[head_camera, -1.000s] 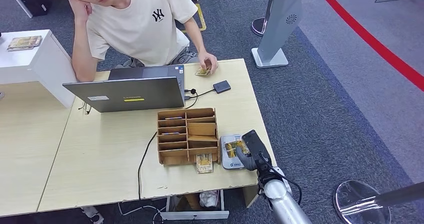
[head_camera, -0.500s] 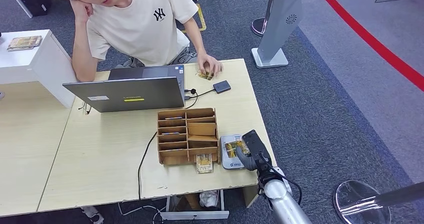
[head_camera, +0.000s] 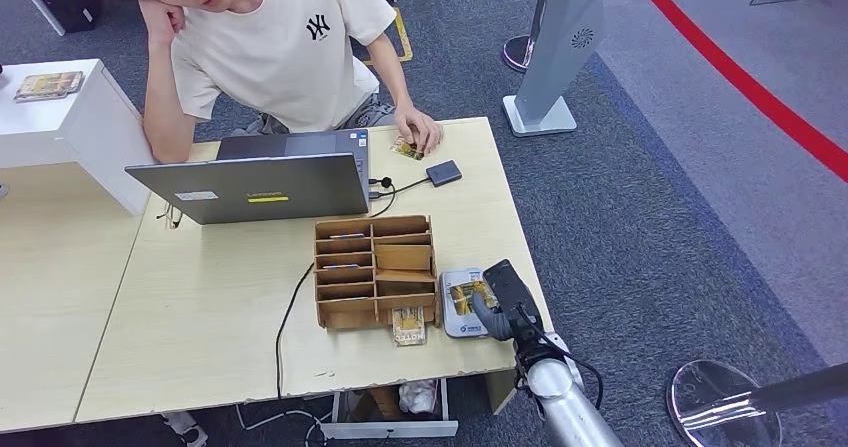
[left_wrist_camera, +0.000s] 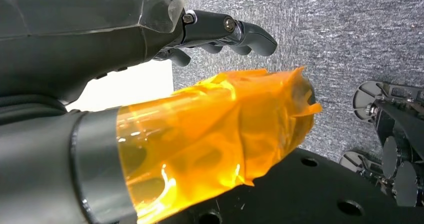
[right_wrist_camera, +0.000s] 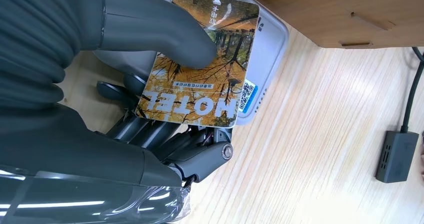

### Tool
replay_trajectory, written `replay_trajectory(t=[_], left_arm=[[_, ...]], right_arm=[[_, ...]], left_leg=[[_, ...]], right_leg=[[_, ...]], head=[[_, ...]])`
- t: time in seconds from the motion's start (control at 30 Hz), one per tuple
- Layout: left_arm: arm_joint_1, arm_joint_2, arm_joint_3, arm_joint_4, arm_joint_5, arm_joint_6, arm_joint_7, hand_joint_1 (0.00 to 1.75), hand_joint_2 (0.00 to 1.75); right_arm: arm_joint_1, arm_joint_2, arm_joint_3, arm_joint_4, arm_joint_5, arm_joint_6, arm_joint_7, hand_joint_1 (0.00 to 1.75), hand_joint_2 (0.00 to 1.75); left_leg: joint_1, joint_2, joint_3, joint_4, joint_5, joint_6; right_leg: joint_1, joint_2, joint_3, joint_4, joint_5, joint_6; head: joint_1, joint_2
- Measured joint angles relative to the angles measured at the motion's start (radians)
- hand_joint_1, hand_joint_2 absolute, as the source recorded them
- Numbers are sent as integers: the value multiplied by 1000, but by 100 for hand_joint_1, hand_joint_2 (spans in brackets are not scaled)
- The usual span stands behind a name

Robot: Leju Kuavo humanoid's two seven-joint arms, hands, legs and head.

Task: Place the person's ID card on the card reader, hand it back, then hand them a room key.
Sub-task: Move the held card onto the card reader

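Card [right_wrist_camera: 200, 68] pinched under the right hand [right_wrist_camera: 125, 83] thumb, over the grey card reader [head_camera: 462, 303] — lay it flat and centred, then let go; left hand [left_wrist_camera: 150, 33] hangs empty.

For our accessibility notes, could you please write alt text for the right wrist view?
The robot's right hand pinches a card printed HOTEL between its thumb and fingers, over a grey card reader on a light wooden table. A wooden organizer stands next to the reader, and a small dark box on a cable lies further along.
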Motion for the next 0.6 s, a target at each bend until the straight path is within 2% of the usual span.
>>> replay_trajectory(t=[0.6], left_arm=[[0,-1,0,-9,0,-5,5,0,0]], right_arm=[[2,6,-14,-1,3,-1,0,175,175]], left_leg=[[0,0,0,0,0,0]], right_leg=[[0,0,0,0,0,0]], head=[[0,0]])
